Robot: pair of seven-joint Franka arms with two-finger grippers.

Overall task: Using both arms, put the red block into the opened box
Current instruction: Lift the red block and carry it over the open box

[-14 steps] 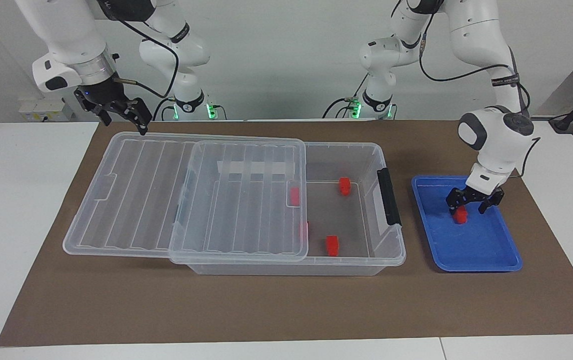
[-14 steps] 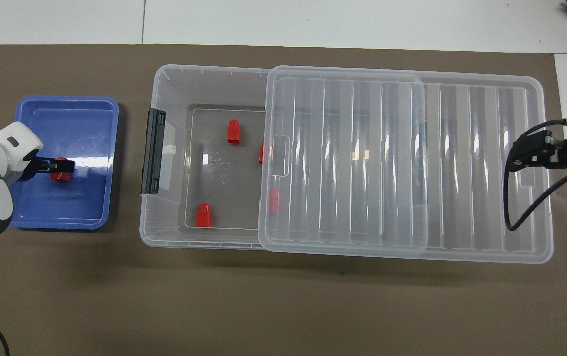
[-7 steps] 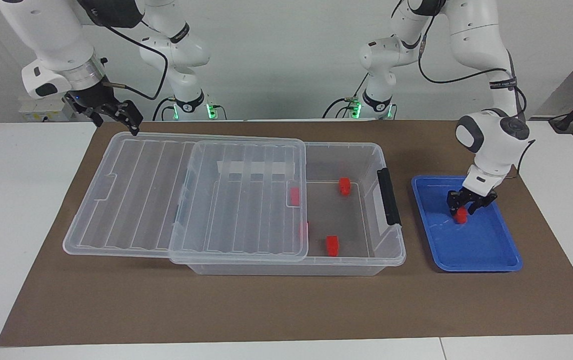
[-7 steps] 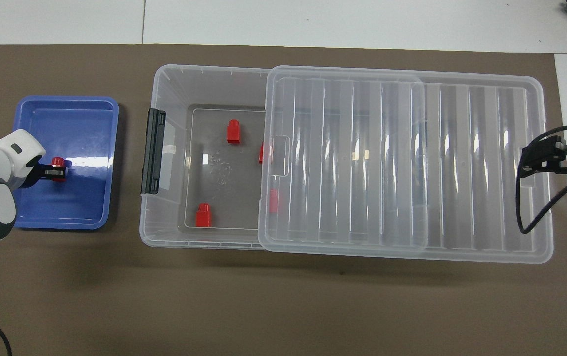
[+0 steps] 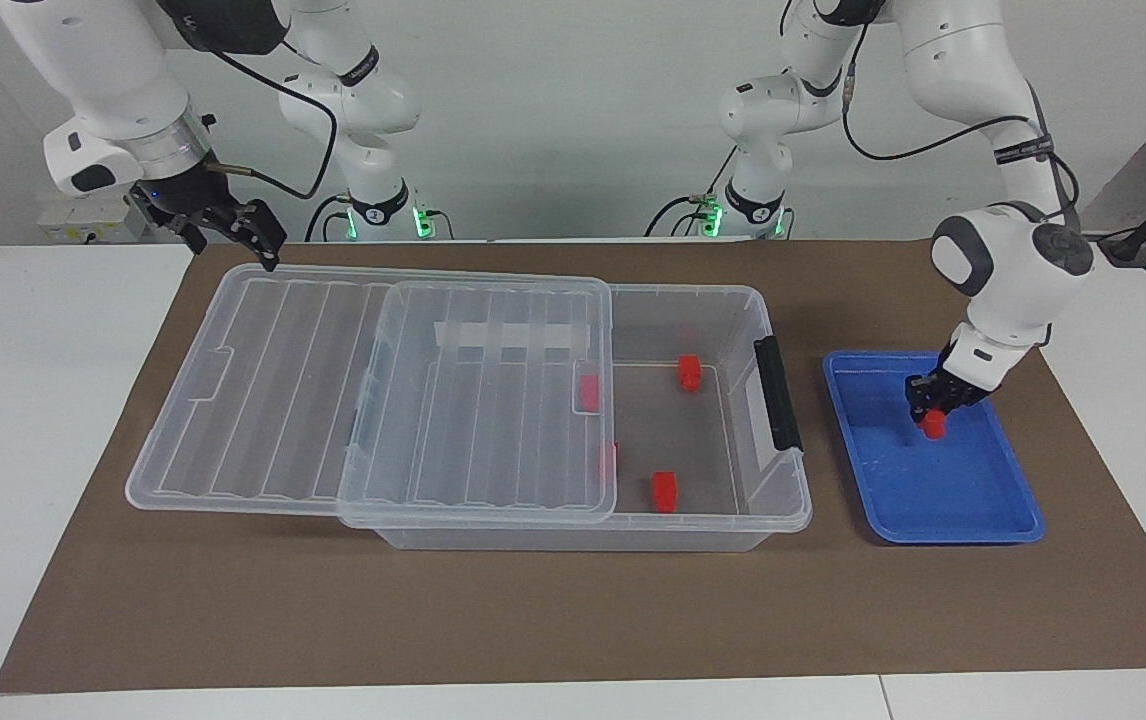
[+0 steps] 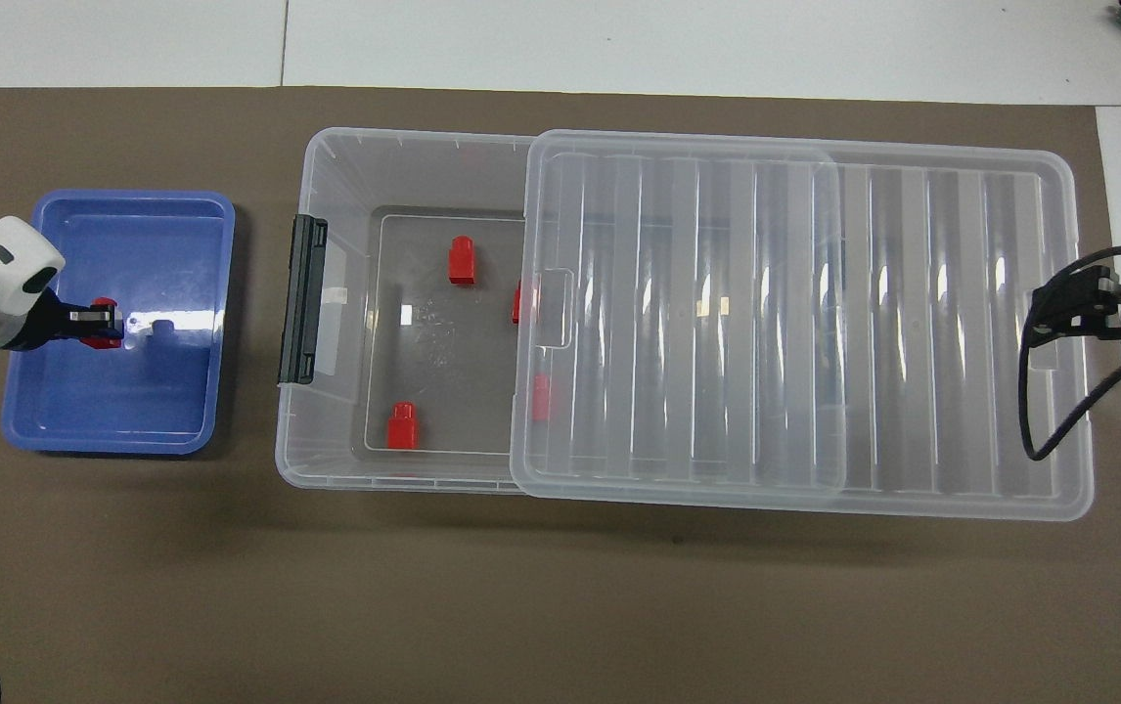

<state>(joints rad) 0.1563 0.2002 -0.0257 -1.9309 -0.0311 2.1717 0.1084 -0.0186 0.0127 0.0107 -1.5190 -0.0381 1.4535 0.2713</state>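
Note:
My left gripper (image 5: 933,412) (image 6: 99,321) is shut on a small red block (image 5: 931,429) (image 6: 111,340), low inside the blue tray (image 5: 973,520) (image 6: 130,435) at the left arm's end of the table. The clear box (image 5: 693,300) (image 6: 326,469) stands beside the tray with its ribbed lid (image 5: 283,400) (image 6: 913,323) slid toward the right arm's end, leaving the latch end uncovered. Two red blocks (image 5: 689,371) (image 5: 664,491) lie on the box floor in the uncovered part, and two more show dimly under the lid's edge. My right gripper (image 5: 233,240) (image 6: 1050,313) hangs open over the lid's outer end.
A black latch (image 5: 778,395) (image 6: 302,298) sits on the box end that faces the tray. A brown mat (image 5: 533,620) covers the table under everything. Black cables trail from both wrists.
The left gripper shut on the red block in the tray and shifted slightly with it. The right gripper stayed roughly in place over the lid's end.

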